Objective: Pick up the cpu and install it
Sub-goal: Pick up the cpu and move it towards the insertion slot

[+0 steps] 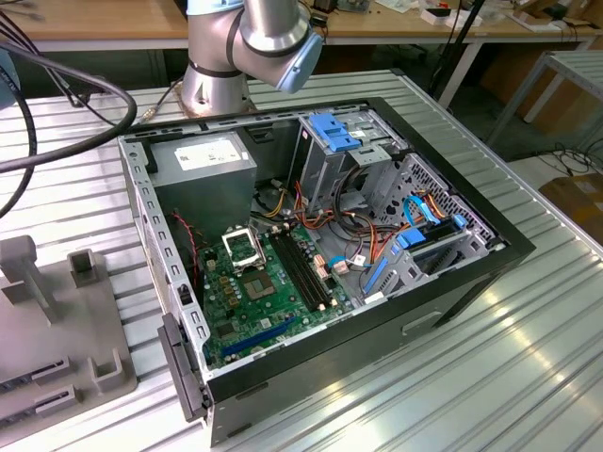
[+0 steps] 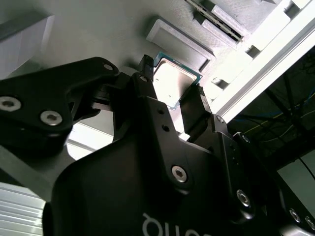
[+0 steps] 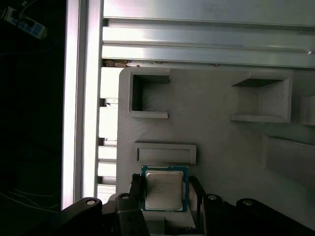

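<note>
Just above the grey fixture tray (image 3: 216,142), beside its low raised block (image 3: 165,153), the tool (image 3: 166,191) clasps the cpu (image 3: 164,187) between both black fingers (image 3: 136,183), silver top showing.

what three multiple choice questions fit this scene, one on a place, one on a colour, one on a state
1. Where is the cpu?
A in the socket
B at the grey tray
C on the floor

2. What colour is the cpu's top?
A silver-grey
B red
C blue

3. How is the case?
A shut, side panel on
B upside down
C open, inside in view

Answers:
1 B, both wrist views show it against the tray's grey surface.
2 A, its metal top shows silver-grey in the first wrist view.
3 C, the exterior view looks onto the board inside.
</note>
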